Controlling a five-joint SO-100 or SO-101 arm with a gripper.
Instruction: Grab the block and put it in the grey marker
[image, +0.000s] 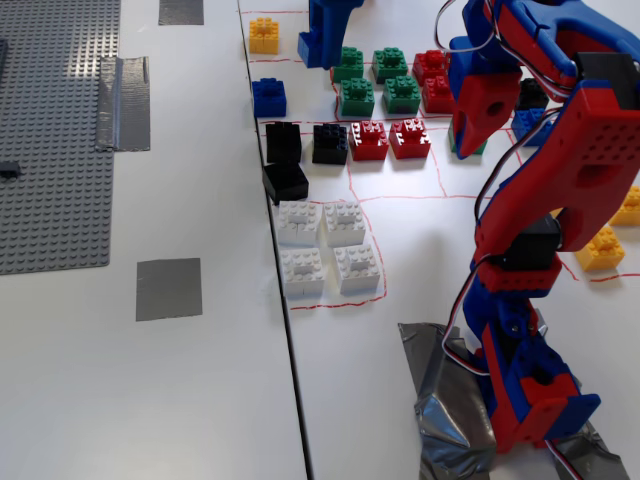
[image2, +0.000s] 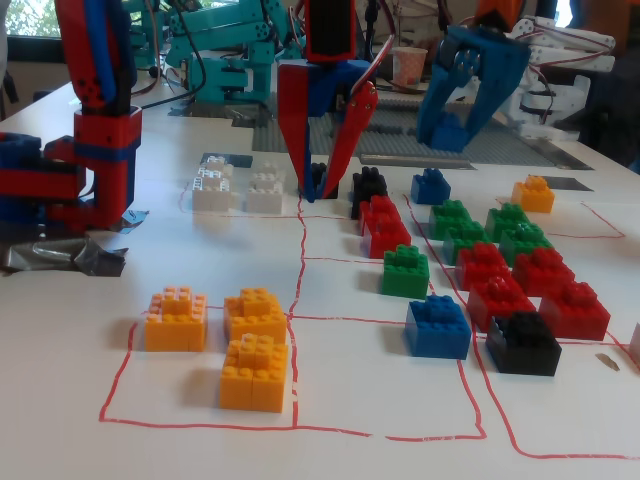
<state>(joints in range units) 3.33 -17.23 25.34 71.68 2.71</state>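
Three black bricks cluster beside the white bricks (image: 322, 248) in a fixed view. Your gripper (image2: 322, 185) stands with jaws together, no block between them. You'll find the grey marker (image: 168, 289) well apart, left of the table seam.

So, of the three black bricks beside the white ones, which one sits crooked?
The black brick nearest the white bricks: it is turned askew, while the other two black bricks stand square, side by side, in one row with the red ones.
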